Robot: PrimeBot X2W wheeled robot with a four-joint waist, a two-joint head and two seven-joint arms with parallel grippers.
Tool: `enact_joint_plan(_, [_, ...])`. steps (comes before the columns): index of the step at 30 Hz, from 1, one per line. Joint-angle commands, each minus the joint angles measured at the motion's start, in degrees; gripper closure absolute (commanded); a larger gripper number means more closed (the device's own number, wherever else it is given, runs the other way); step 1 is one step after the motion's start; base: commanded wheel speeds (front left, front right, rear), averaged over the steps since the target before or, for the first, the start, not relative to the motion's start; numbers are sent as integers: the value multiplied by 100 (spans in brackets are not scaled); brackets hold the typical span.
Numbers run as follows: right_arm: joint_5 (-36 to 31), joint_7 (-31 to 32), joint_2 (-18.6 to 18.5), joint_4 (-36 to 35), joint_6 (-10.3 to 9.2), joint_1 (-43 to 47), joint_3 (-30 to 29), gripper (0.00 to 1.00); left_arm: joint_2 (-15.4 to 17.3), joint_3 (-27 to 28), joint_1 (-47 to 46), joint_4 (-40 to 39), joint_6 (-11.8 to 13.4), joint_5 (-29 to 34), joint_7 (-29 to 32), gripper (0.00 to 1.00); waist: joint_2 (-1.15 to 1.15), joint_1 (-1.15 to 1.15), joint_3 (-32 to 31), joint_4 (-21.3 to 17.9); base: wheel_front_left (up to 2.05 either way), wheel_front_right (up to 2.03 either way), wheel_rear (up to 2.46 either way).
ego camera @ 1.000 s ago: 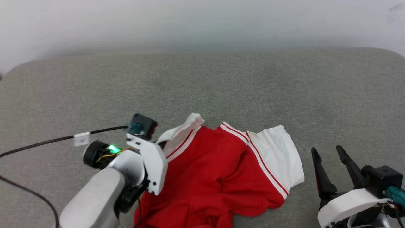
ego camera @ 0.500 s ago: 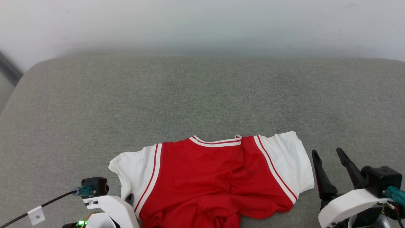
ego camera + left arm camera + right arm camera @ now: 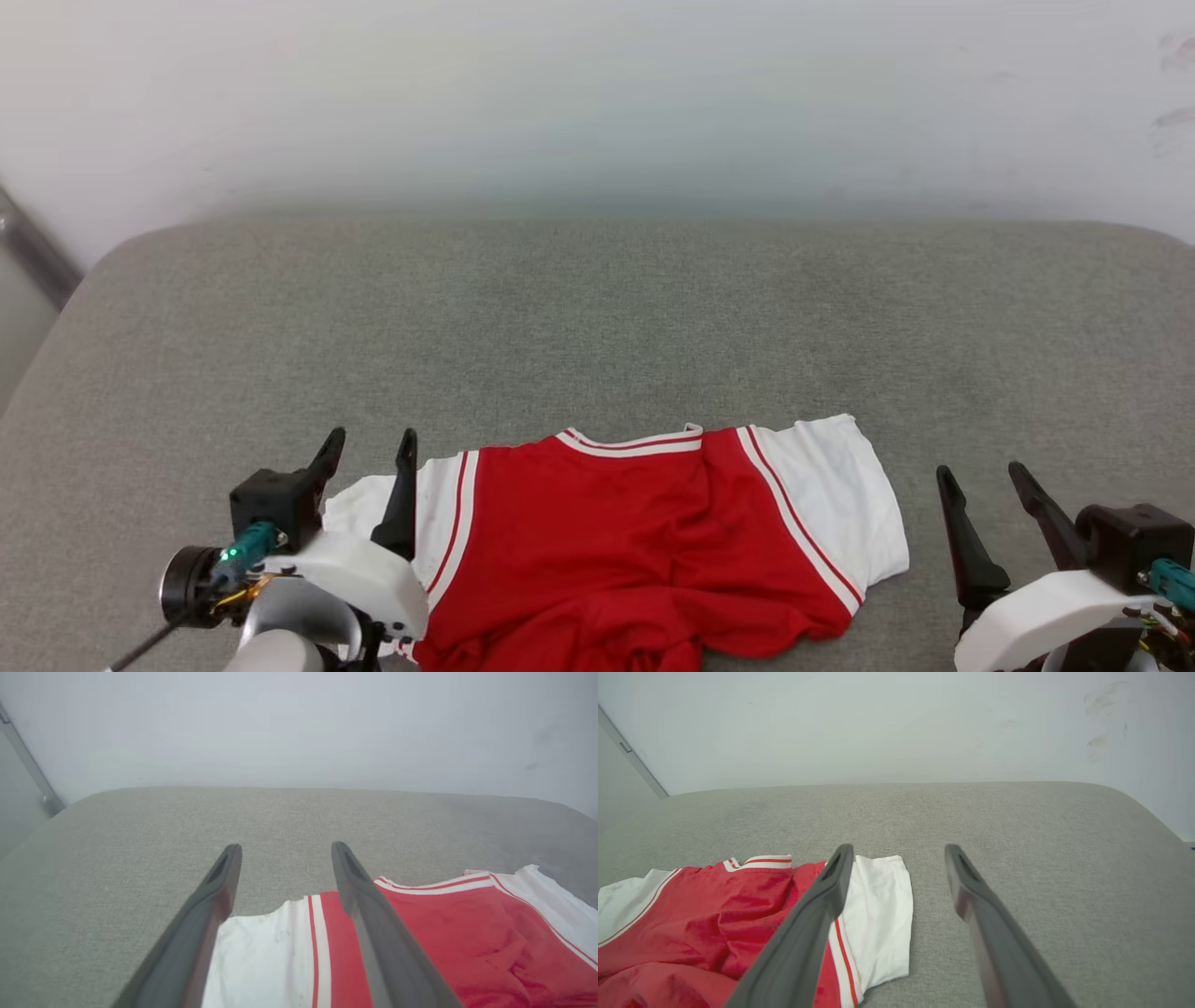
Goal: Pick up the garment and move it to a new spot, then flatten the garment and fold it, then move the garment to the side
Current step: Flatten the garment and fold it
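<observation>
Clearly both gape wide, empty: left claw (image 3: 372,437) over the garment (image 3: 635,541), right claw (image 3: 981,469) beside it.

The left gripper (image 3: 373,434) is held low, and its two long dark fingers (image 3: 401,499) point forward and stand wide apart. Just behind them sits the white wrist shell (image 3: 359,579), with a black camera block (image 3: 275,504) on its left side. The right gripper (image 3: 980,469) is held low too, its jaws spread equally wide and its fingers leaning a little to the left.
</observation>
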Motion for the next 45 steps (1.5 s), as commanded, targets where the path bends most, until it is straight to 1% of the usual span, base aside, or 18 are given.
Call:
enact_joint_plan(1, [-4,31,6,3,-4,84,-31,0,8,-82,-52,-145,75,223,-210,0,0,0,-73,-38,0,0,0])
enact_joint_plan(5, [58,147,6,18,-4,97,-114,0,-1,-250,-83,-417,174,585,-519,0,0,0,-100,-68,0,0,0])
enact_joint_plan(8, [253,496,6,220,-4,30,-250,0,-56,-350,-58,-570,248,721,-593,0,0,0,-78,-52,0,0,0])
enact_joint_plan(12, [459,1446,7,593,-4,-233,-413,0,-128,-408,-77,-691,266,709,-607,0,0,0,73,60,0,0,0])
enact_joint_plan(14, [465,1972,-60,784,-4,-410,-468,0,-189,-406,-115,-733,268,664,-620,0,0,0,195,142,0,0,0])
enact_joint_plan(16, [492,2519,-206,986,-4,-638,-465,0,-221,-408,-171,-775,252,664,-644,0,0,0,336,252,0,0,0])
enact_joint_plan(18, [653,2959,-285,1114,-3,-963,-381,0,-246,-407,-240,-811,245,675,-688,0,0,0,482,363,0,0,0])
enact_joint_plan(19, [668,3164,-403,1180,-3,-1094,-356,0,-250,-425,-281,-824,233,695,-688,0,0,0,570,431,0,0,0])
enact_joint_plan(22, [805,3619,-577,1380,-4,-1509,-238,0,-279,-454,-445,-860,191,743,-719,0,0,0,822,608,0,0,0])
enact_joint_plan(25, [862,3874,-754,1577,-4,-1969,-129,0,-320,-471,-604,-836,138,770,-757,0,0,0,1080,776,0,0,0])
enact_joint_plan(31, [942,4015,-1013,2173,-4,-2705,48,0,-448,-506,-816,-731,101,783,-852,0,0,0,1455,994,0,0,0])
enact_joint_plan(34, [1011,4213,-1010,2670,-4,-2785,213,0,-490,-515,-858,-637,60,740,-883,0,0,0,1516,1051,0,0,0])
enact_joint_plan(37, [1153,4489,-893,3159,-2,-2650,322,0,-530,-525,-879,-543,43,733,-907,0,0,0,1520,1080,0,0,0])
enact_joint_plan(38, [1192,4592,-869,3289,-3,-2598,352,42,-535,-525,-875,-514,36,709,-908,0,0,0,1513,1084,0,0,0])
enact_joint_plan(39, [1250,4615,-837,3351,-2,-2569,358,73,-541,-524,-871,-487,31,688,-904,0,0,0,1500,1081,0,0,0])
enact_joint_plan(40, [1261,4539,-819,3348,-2,-2582,362,100,-530,-516,-858,-456,35,672,-887,0,0,0,1481,1069,0,0,0])
enact_joint_plan(45, [1271,4098,-970,3083,-2,-2799,355,100,-326,-377,-765,-273,-47,440,-647,0,0,0,1282,911,0,0,0])
